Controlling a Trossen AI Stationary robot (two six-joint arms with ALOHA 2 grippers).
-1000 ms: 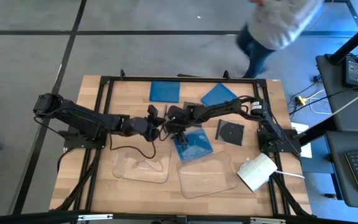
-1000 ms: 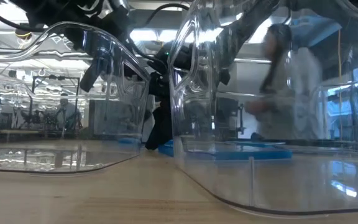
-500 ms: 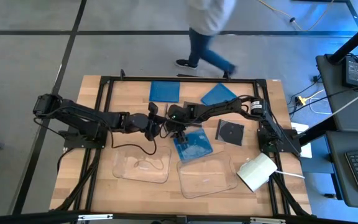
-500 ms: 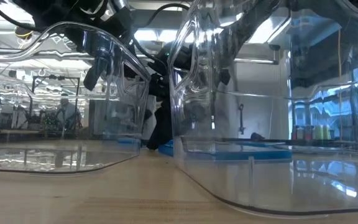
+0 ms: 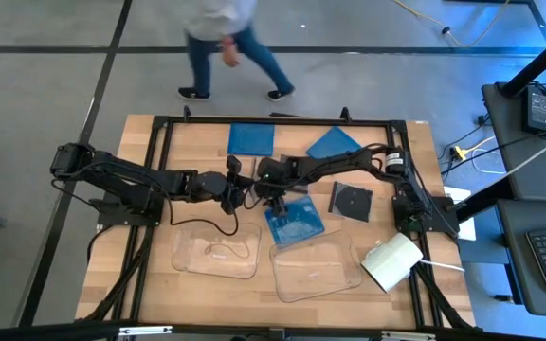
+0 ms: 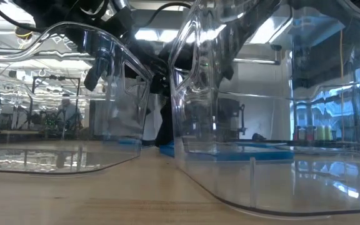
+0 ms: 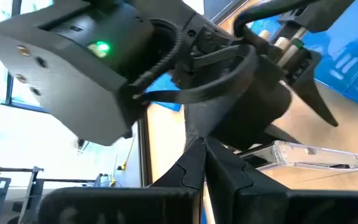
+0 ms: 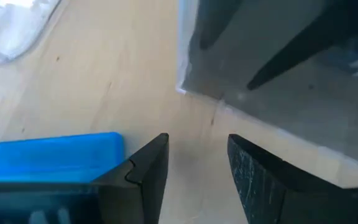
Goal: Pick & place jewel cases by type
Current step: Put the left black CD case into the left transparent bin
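Note:
Both grippers meet at the table's middle. My left gripper (image 5: 242,189) is shut, its tips (image 7: 202,149) close before the right arm's wrist. My right gripper (image 5: 271,197) points down, open, over bare wood (image 8: 197,158). A grey see-through jewel case (image 8: 278,87) lies just beyond the right fingers and also shows in the left wrist view (image 7: 309,155). A blue jewel case (image 5: 294,220) lies flat just near of the right gripper. Two more blue cases (image 5: 252,138) (image 5: 334,144) lie near the far edge. A black case with a disc (image 5: 351,201) lies on the right.
Two clear trays (image 5: 218,251) (image 5: 316,268) lie near the front edge and fill the low view (image 6: 186,94). A white box (image 5: 391,261) sits at the right front. A black frame (image 5: 164,123) borders the table. A person (image 5: 226,38) walks beyond the far edge.
My left gripper has kept its place, staying shut. My right gripper has kept its place, open. The person behind the table has walked from the right toward the left.

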